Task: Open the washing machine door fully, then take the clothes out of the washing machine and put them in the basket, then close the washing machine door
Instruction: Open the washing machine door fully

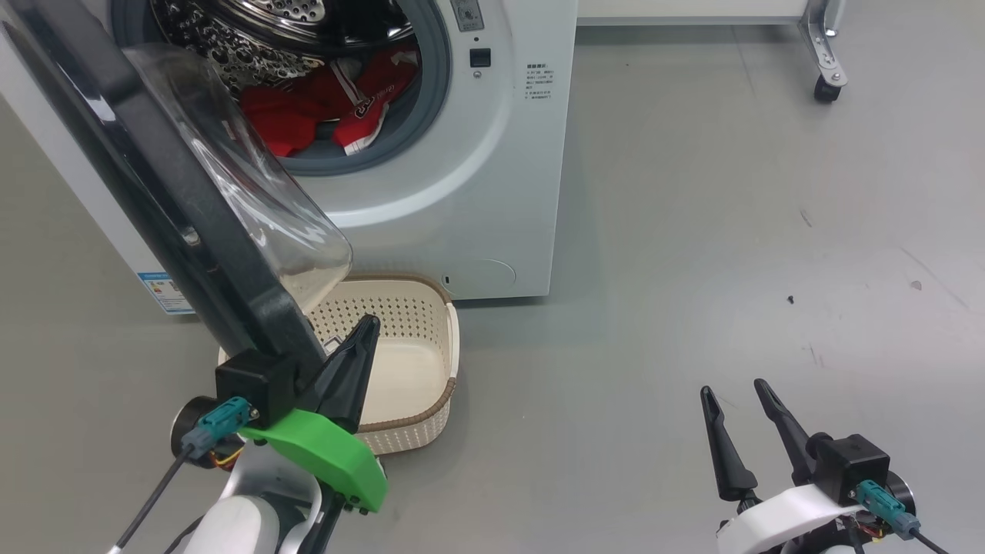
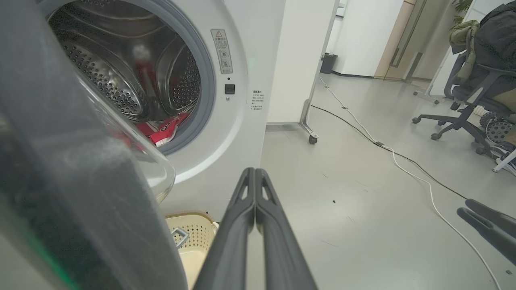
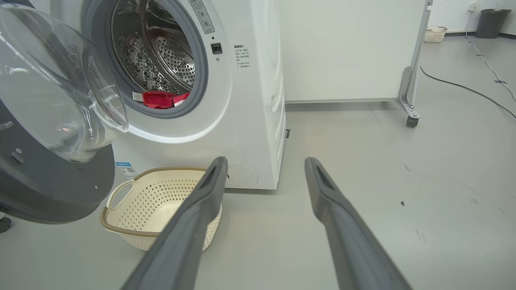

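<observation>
The white washing machine (image 1: 477, 192) stands with its door (image 1: 154, 192) swung out to the left, glass bowl (image 1: 254, 200) facing the port. Red clothes (image 1: 323, 100) lie in the steel drum, also seen in the wrist views (image 2: 165, 129) (image 3: 159, 98). The cream basket (image 1: 450, 346) sits on the floor below the door, empty. My left gripper (image 1: 368, 325) is shut with nothing in it, right beside the door's lower edge and above the basket; I cannot tell whether it touches the door. My right gripper (image 1: 731, 392) hangs open and empty over the floor at the lower right.
A white panel on castors (image 1: 827, 77) stands behind and to the right of the machine. Cables (image 2: 403, 161) run across the grey floor, and an office chair (image 2: 475, 100) with clothing on it is far off. Open floor (image 1: 731, 231) lies right of the washer.
</observation>
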Controlling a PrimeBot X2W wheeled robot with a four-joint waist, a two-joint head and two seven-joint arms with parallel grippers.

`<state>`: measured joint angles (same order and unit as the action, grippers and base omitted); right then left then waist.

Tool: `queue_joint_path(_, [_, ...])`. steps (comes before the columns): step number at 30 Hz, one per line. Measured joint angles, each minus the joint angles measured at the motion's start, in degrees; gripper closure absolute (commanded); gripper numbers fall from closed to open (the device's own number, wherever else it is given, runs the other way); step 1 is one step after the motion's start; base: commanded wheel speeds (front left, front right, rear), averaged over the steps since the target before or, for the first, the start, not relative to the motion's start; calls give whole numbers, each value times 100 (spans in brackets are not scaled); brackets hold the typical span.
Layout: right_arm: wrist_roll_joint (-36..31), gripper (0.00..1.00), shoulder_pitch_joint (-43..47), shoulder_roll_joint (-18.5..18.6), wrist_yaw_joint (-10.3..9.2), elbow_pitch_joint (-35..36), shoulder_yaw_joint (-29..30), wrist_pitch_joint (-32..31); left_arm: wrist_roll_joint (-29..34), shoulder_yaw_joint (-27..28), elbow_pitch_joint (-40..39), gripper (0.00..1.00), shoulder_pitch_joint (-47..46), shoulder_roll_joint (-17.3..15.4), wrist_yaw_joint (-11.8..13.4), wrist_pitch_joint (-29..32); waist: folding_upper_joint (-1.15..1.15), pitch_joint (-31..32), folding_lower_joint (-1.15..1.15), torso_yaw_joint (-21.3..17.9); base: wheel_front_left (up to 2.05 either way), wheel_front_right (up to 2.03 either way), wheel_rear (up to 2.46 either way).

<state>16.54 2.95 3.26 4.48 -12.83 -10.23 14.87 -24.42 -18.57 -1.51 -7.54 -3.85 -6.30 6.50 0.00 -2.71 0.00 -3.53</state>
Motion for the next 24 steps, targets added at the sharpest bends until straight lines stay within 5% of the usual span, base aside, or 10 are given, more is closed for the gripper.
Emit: queue_joint_path(24, [-46, 0, -23, -44, 14, -23, 113, 0, -74, 353, 577, 100, -16, 58, 298, -188, 0, -240, 0, 2, 0, 0, 0])
